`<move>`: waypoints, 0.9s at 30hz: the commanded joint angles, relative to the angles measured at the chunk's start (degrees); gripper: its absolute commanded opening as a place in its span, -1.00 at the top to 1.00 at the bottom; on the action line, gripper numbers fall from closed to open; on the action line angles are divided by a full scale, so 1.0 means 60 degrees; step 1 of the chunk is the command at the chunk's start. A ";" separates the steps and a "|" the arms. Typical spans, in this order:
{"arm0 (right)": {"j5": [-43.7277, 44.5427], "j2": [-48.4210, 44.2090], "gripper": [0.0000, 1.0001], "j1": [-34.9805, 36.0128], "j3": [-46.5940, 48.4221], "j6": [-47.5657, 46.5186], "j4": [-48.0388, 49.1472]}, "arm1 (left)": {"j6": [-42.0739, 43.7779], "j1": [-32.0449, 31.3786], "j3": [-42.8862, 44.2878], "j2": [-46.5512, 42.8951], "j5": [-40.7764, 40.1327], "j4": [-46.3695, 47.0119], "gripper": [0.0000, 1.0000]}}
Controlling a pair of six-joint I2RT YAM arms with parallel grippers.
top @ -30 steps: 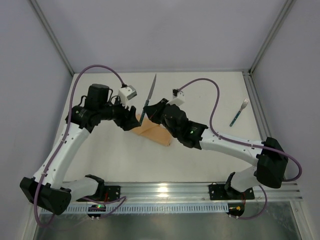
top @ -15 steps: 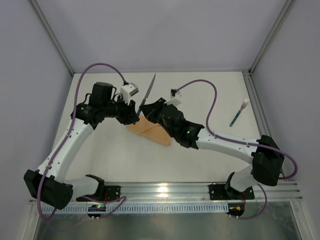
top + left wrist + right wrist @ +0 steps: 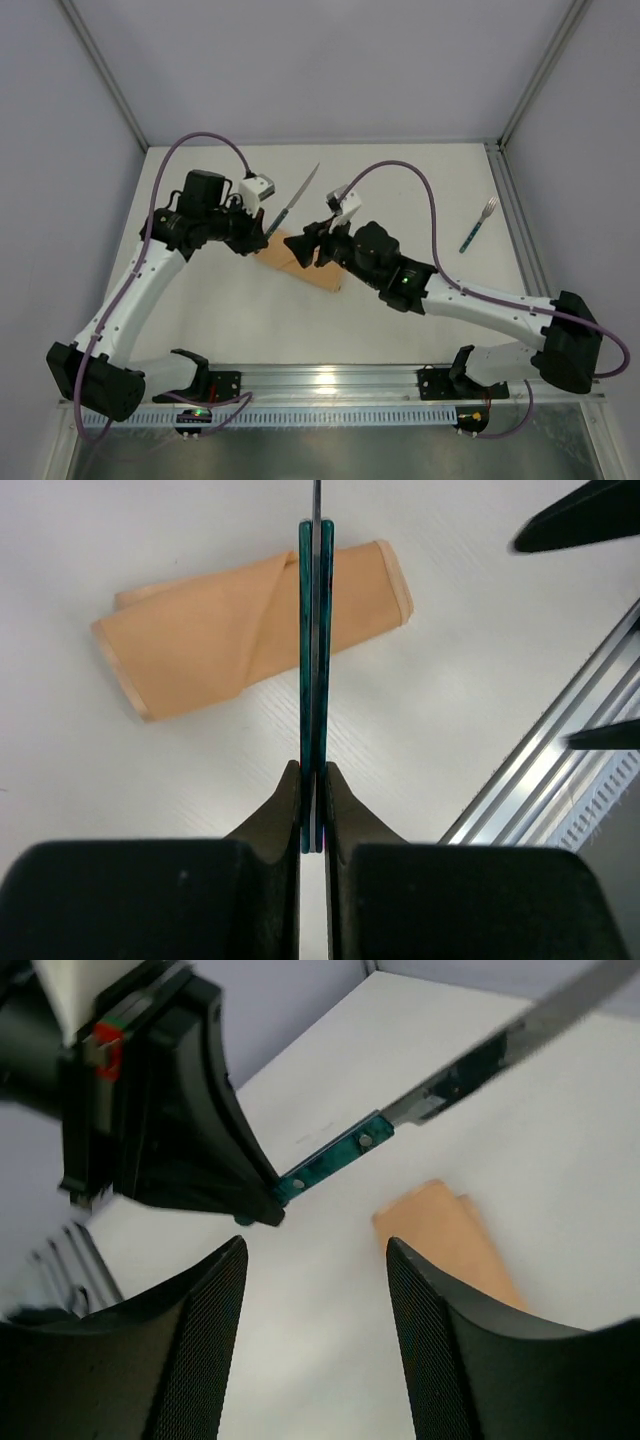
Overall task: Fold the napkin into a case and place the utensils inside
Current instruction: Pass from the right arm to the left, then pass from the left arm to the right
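Teal-handled knife (image 3: 315,660) clamped in raised left claw (image 3: 313,771), right claw (image 3: 315,1252) spread alongside

a robotics lab test cell: white table (image 3: 240,320), bare grey walls (image 3: 320,70), aluminium corner posts (image 3: 103,72), slotted aluminium mounting rail (image 3: 330,378)

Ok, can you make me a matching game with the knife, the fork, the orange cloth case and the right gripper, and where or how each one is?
Things:
1. knife
2. fork
3. case
4. right gripper

Places or states:
A. open, holding nothing
B. lying alone near the right edge of the table
C. pinched in the shut left gripper
D. folded flat in the middle of the table

Pairs: 1-C, 2-B, 3-D, 4-A
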 commanded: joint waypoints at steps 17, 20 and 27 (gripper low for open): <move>-0.4012 0.0262 -0.34 0.0493 0.0381 -1.5563 -0.2150 | 0.3224 -0.0046 0.0003 0.0847 0.2120 -0.4248 1.00; -0.3982 0.0701 -0.34 0.0551 0.0689 -1.5549 -0.2253 | 0.3299 -0.0060 -0.0056 0.0876 0.2149 -0.4322 1.00; -0.3588 0.1346 0.01 0.0844 0.0851 -1.5534 -0.2019 | 0.3299 -0.0060 -0.0027 0.0964 0.2310 -0.4307 1.00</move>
